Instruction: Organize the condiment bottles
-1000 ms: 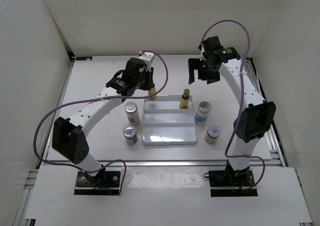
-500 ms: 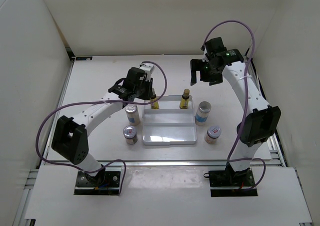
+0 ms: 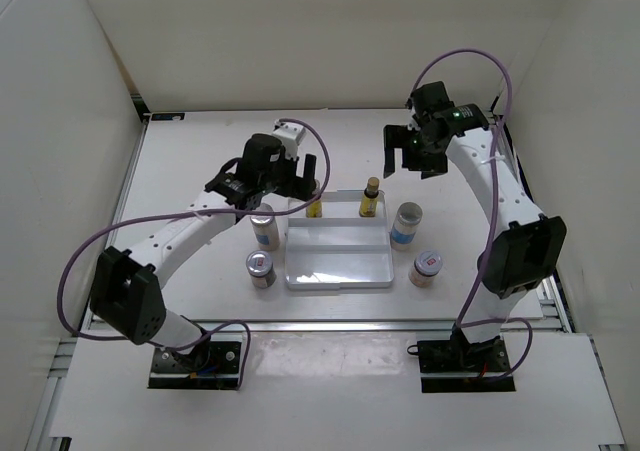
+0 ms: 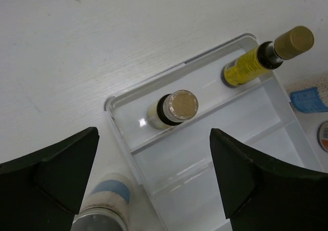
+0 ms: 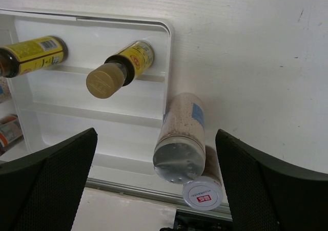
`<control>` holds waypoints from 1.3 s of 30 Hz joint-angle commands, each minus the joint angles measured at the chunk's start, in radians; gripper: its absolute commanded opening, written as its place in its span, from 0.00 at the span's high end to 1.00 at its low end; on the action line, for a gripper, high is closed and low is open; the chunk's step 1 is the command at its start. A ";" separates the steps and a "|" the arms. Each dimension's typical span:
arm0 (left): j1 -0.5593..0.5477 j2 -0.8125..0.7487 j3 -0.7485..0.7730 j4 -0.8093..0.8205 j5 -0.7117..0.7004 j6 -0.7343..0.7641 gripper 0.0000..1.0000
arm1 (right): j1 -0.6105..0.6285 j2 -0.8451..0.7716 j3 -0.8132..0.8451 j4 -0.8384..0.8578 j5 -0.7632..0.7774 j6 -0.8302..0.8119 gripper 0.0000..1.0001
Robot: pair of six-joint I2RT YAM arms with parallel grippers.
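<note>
gaping wide, empty: left end effector, right end effector; yellow bottle cut off at edge.

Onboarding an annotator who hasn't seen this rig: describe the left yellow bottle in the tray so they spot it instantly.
Find the white stepped tray in the middle of the table. Two slim yellow, brown-capped bottles stand on its far step. The target bottle is in the far-left corner, under the open left gripper; its twin stands further right.
</note>
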 commanded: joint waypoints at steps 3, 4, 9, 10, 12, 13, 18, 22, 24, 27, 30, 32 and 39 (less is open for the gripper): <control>0.000 -0.121 0.113 -0.013 -0.179 0.117 0.00 | -0.006 -0.055 0.028 0.007 0.078 0.016 0.00; 0.000 -0.130 0.134 -0.013 -0.197 0.148 0.00 | -0.006 -0.055 0.028 0.007 0.091 0.016 0.00; 0.000 -0.188 0.127 -0.067 -0.363 0.150 0.00 | -0.084 -0.075 0.007 0.007 0.091 0.123 0.00; 0.000 -0.199 0.110 -0.067 -0.430 0.130 0.00 | -0.131 -0.075 -0.009 0.007 0.057 0.137 0.00; 0.000 -0.218 0.056 -0.088 -0.504 0.070 0.00 | -0.182 -0.098 -0.068 0.007 -0.067 0.159 0.00; 0.000 -0.233 0.023 -0.111 -0.556 0.032 0.00 | -0.223 -0.108 -0.091 0.016 -0.099 0.177 0.00; 0.000 -0.280 -0.048 -0.142 -0.605 -0.034 0.00 | -0.273 -0.147 -0.205 0.016 -0.161 0.186 0.00; 0.000 -0.280 -0.064 -0.142 -0.680 -0.044 0.00 | -0.273 -0.206 -0.285 0.016 -0.161 0.196 0.00; 0.000 -0.280 -0.064 -0.142 -0.714 -0.044 0.00 | -0.273 -0.219 -0.324 0.025 -0.161 0.206 0.00; 0.000 -0.280 -0.073 -0.142 -0.748 -0.044 0.00 | -0.273 -0.230 -0.363 0.025 -0.161 0.215 0.00; 0.000 -0.300 -0.094 -0.122 -0.757 -0.053 0.00 | -0.273 -0.230 -0.375 0.034 -0.173 0.215 0.00; 0.000 -0.311 -0.105 -0.122 -0.757 -0.053 0.00 | -0.273 -0.230 -0.385 0.043 -0.173 0.215 0.00; 0.000 -0.311 -0.125 -0.113 -0.739 -0.079 0.00 | -0.273 -0.249 -0.430 0.073 -0.191 0.215 0.00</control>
